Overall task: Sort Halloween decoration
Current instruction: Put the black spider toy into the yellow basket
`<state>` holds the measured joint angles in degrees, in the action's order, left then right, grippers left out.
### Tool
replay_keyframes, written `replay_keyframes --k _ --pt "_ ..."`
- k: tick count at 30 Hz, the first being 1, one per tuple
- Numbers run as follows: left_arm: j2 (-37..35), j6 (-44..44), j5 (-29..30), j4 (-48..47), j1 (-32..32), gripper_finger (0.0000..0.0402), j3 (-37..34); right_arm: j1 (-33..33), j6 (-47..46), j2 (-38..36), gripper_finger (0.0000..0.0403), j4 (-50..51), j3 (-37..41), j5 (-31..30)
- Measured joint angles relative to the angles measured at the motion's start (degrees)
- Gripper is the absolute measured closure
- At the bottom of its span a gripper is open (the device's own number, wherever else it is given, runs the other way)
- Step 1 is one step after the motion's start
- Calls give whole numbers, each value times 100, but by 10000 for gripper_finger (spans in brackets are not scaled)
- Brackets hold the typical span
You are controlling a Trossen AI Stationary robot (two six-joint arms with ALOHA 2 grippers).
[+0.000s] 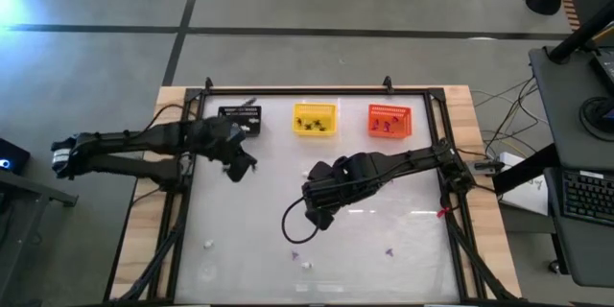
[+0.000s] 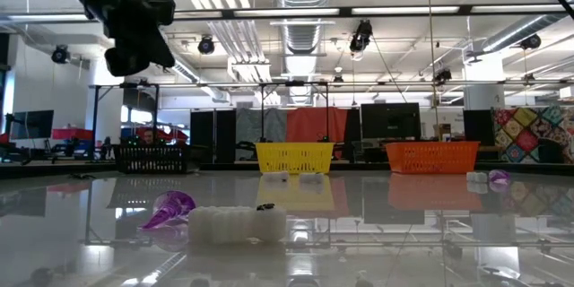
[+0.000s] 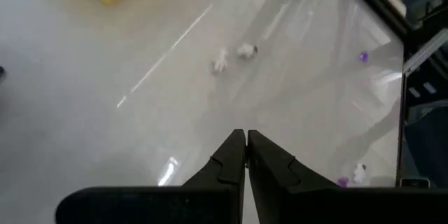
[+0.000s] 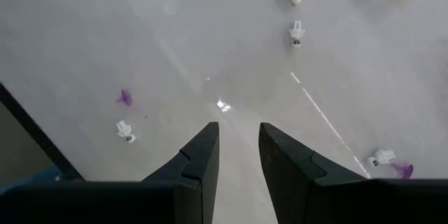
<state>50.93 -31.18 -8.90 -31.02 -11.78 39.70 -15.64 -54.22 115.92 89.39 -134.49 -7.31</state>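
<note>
Several loose trinkets scattered over the glossy table (image 1: 249,249) near its front edge: white bits (image 4: 296,33), purple bits (image 4: 124,97), one white piece (image 2: 235,222) lying just beside a purple one (image 2: 169,209) in the low view. More already sorted into the yellow basket (image 1: 315,119) and orange basket (image 1: 389,121); black basket (image 1: 239,118) alongside.

Right gripper (image 4: 238,143) poised above bare table, fingers partly apart, nothing held. Left gripper (image 3: 246,142) closed tight and empty, moving near the black basket.

Risks, as judged:
- Tiny pieces on a slick surface — liable to skid from an off-centre pinch.
- Adjacent white and purple pieces — possible double pick, wrong basket.
- Reflections — possible misjudged descent.
</note>
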Motion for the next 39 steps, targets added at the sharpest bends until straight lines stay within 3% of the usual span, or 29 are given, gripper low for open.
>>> replay_keyframes --k 11,28,33,39 --pt "572 972 -943 772 -1278 402 0 97 -301 -2 309 -11 0 -221" --pt "2103 1112 -2296 2908 -2502 402 41 407 -164 -2 309 39 0 -335" --pt "2675 1506 -2332 2762 -2637 402 679 611 -17 -2 309 57 2 -334" --pt "3510 2573 -2136 1776 -2657 402 1957 841 174 -2 309 63 2 -334"
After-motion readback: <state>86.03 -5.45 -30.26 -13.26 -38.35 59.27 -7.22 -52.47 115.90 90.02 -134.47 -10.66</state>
